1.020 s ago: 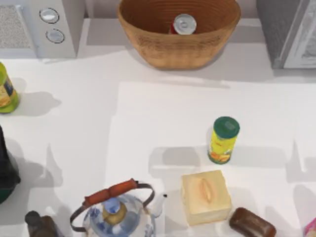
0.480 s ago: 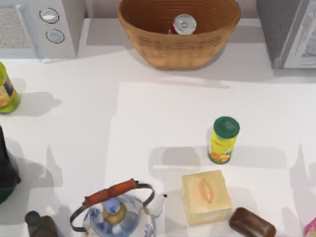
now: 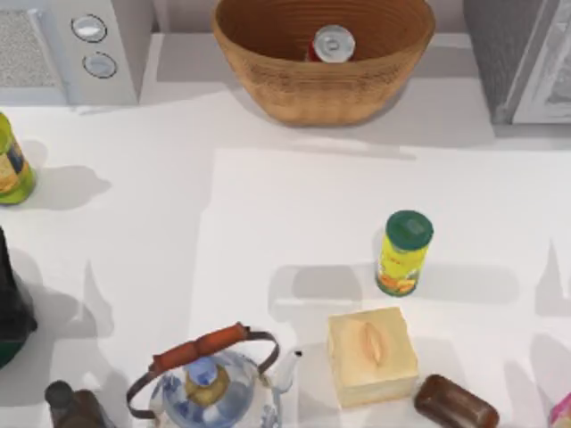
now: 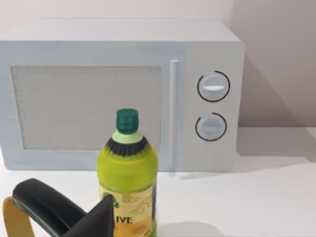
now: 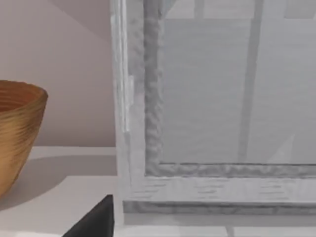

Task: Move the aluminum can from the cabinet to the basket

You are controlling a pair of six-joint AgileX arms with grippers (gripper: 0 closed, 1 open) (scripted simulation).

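Note:
The aluminum can (image 3: 333, 42), red with a shiny silver top, stands upright inside the tan wicker basket (image 3: 294, 89) at the back middle of the table. The dark grey cabinet (image 3: 504, 53) with its pale front panel sits at the back right. In the right wrist view the cabinet's front (image 5: 207, 98) is close by, the basket's side (image 5: 17, 133) is beside it, and a dark tip of my right gripper (image 5: 98, 219) shows low down. A dark tip of my left gripper (image 4: 101, 222) shows before the green-yellow bottle (image 4: 127, 173).
A white appliance with two knobs (image 3: 53, 53) stands back left, the green-yellow bottle (image 3: 11, 169) before it. A yellow canister (image 3: 403, 254), cream block (image 3: 370, 355), brown bar (image 3: 455, 403) and blue-white kettle (image 3: 214, 383) crowd the front. A dark shape (image 3: 9, 303) is at the left edge.
The shadows near the table's right edge have shifted a little. The can, the basket and the other objects have stayed in place.

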